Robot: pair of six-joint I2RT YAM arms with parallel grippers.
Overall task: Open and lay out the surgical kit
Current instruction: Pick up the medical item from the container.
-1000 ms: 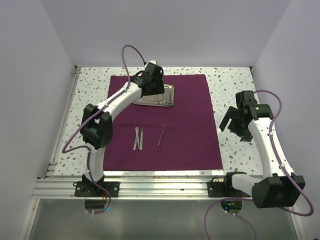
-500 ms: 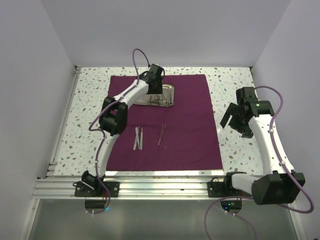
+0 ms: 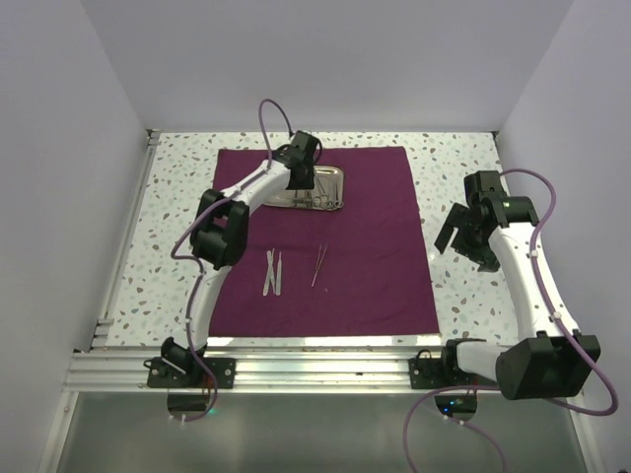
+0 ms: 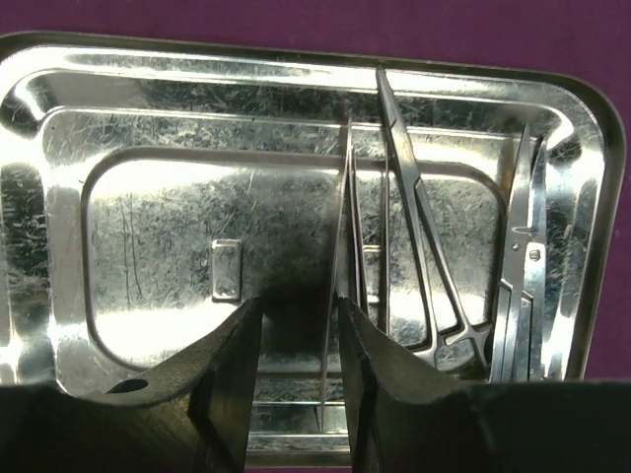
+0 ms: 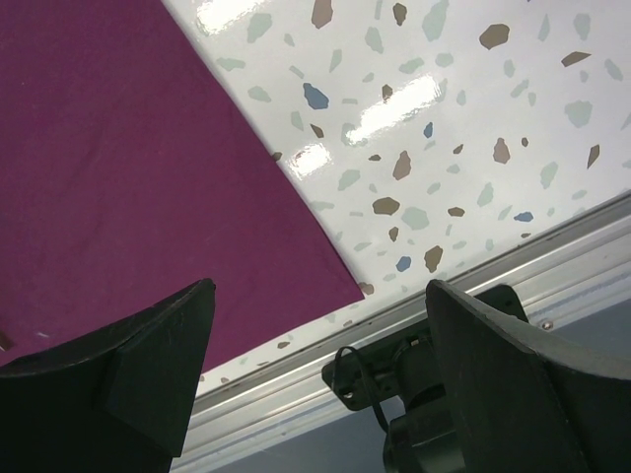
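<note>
The dark purple cloth (image 3: 365, 246) lies spread flat on the table. The steel tray (image 3: 338, 175) sits at its far middle. My left gripper (image 3: 305, 185) hangs low over the tray (image 4: 59, 246), fingers a little apart. Slim tweezers (image 4: 347, 227) run down between the fingers, close to the right finger (image 4: 370, 365). Ring-handled forceps (image 4: 424, 227) and scissors (image 4: 523, 266) lie in the tray's right part. A pair of tweezers (image 3: 273, 271) and a thin probe (image 3: 319, 264) lie on the cloth. My right gripper (image 3: 465, 246) is wide open and empty, above the cloth's (image 5: 128, 158) right edge.
The speckled tabletop (image 3: 463, 168) surrounds the cloth. An aluminium rail (image 3: 315, 370) runs along the near edge and shows in the right wrist view (image 5: 473, 286). White walls close in the left, back and right sides.
My left arm has raised its elbow and brought the gripper down into the tray; it is still moving slowly. My right gripper has shifted slightly.
</note>
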